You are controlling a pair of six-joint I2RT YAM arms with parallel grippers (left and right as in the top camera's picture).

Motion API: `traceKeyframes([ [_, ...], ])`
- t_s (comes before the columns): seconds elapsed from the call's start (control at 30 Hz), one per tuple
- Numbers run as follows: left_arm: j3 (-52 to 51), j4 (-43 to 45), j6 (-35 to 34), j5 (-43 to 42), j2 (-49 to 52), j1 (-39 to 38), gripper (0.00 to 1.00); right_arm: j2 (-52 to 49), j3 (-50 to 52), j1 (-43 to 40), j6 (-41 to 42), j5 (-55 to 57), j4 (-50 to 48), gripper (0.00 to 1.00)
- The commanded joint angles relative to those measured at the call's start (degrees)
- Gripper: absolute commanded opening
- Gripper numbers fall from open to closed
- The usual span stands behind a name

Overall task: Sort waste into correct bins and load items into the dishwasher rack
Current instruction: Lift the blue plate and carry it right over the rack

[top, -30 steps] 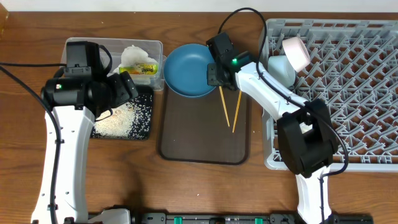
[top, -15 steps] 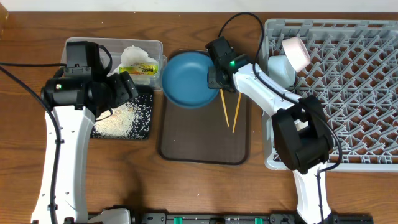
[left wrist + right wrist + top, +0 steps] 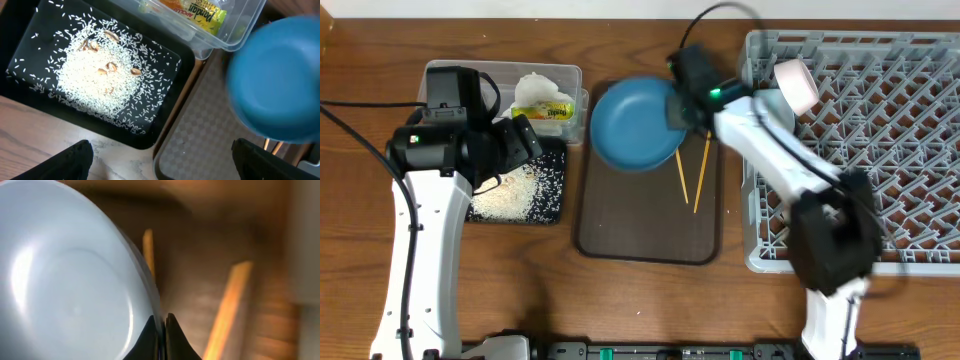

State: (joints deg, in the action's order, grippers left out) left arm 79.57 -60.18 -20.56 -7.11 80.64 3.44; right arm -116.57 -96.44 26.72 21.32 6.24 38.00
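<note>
My right gripper (image 3: 680,108) is shut on the rim of the blue plate (image 3: 634,124) and holds it above the brown tray; the pinched rim shows in the right wrist view (image 3: 161,330). Two chopsticks (image 3: 690,178) lie on the brown tray (image 3: 645,235). My left gripper (image 3: 160,160) is open and empty over the black tray (image 3: 552,200), which holds rice scraps (image 3: 510,190). The clear tub (image 3: 570,75) holds the white napkin (image 3: 538,88) and the snack wrapper (image 3: 542,112). The grey rack (image 3: 880,150) holds a light-blue bowl (image 3: 775,112) and a white cup (image 3: 796,84).
The brown serving tray lies between the bins and the rack. The rack fills the right side, up to the table's right edge. Bare wooden table (image 3: 620,310) runs along the front. The arm bases stand at the front left and front right.
My right gripper has lifted the blue plate and carried it slightly right, toward the rack. The left arm has not moved.
</note>
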Motion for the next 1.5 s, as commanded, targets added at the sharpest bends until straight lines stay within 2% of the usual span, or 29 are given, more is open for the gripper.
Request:
traceKeyframes([
  [0.0, 1.03, -0.22, 0.57, 0.31, 0.59, 0.24, 0.92, 14.78, -1.16, -2.75, -5.86, 9.57, -0.92, 0.01],
  [0.23, 1.03, -0.22, 0.57, 0.31, 0.59, 0.24, 0.91, 28.30, -1.16, -9.92, -13.40, 37.97, -0.98, 0.01],
  [0.37, 1.03, -0.22, 0.59, 0.31, 0.59, 0.24, 0.92, 29.68, -1.16, -15.58, -23.50, 50.95, -1.42, 0.01],
  [0.5, 1.03, -0.22, 0.57, 0.31, 0.59, 0.24, 0.92, 27.91, -1.16, -21.49, -32.24, 57.11, -1.40, 0.01],
  [0.73, 1.03, -0.22, 0.59, 0.31, 0.59, 0.24, 0.91, 21.62, -1.16, -28.26, -42.45, 58.47, -6.47, 0.01],
  [0.93, 1.03, -0.24, 0.59, 0.31, 0.59, 0.24, 0.92, 13.94, -1.16, -28.79, -58.14, 58.80, -16.63, 0.01],
  [1.13, 1.03, -0.22, 0.59, 0.31, 0.59, 0.24, 0.92, 7.43, -1.16, -28.81, -67.93, 59.91, -21.62, 0.01],
  [1.47, 1.03, -0.24, 0.59, 0.31, 0.59, 0.24, 0.92, 3.96, -1.16, -28.74, -70.23, 57.07, -22.67, 0.01],
])
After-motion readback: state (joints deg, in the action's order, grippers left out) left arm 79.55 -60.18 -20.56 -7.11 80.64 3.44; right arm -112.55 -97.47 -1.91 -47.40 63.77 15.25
